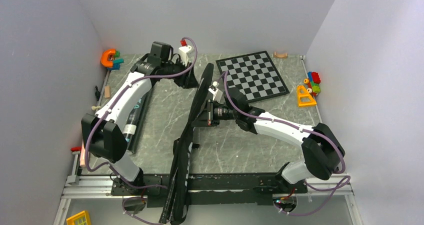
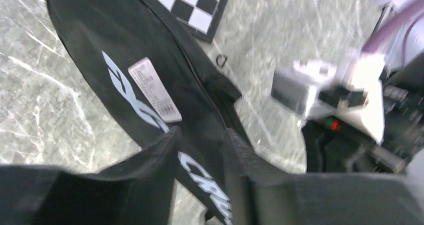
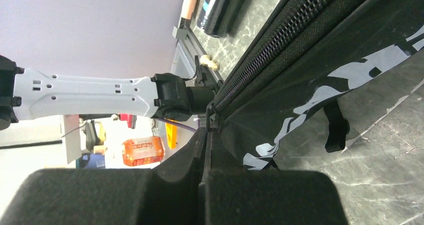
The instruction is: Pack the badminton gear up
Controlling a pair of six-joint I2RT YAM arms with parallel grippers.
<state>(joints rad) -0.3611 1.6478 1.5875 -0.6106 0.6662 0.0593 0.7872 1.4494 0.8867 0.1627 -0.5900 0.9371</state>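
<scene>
The black racket bag (image 1: 179,160) stands on its edge, running from the near table edge toward the far middle. My right gripper (image 1: 204,114) is shut on its zipper edge; in the right wrist view the fingers (image 3: 206,135) pinch the seam where the zipper (image 3: 270,50) ends. My left gripper (image 1: 189,79) is at the bag's far end, on its left side. In the left wrist view its jaws (image 2: 200,150) stand apart, with the lettered bag face (image 2: 100,30) behind the gap. The dark tube (image 1: 136,120) lies under the left arm. No rackets or shuttlecocks show.
The chessboard (image 1: 252,75) lies at the far right, just right of the bag's far end. Colourful toys sit at the far left (image 1: 110,57) and right wall (image 1: 310,87). A small wooden pawn (image 1: 94,106) lies at the left edge. Walls close in on three sides.
</scene>
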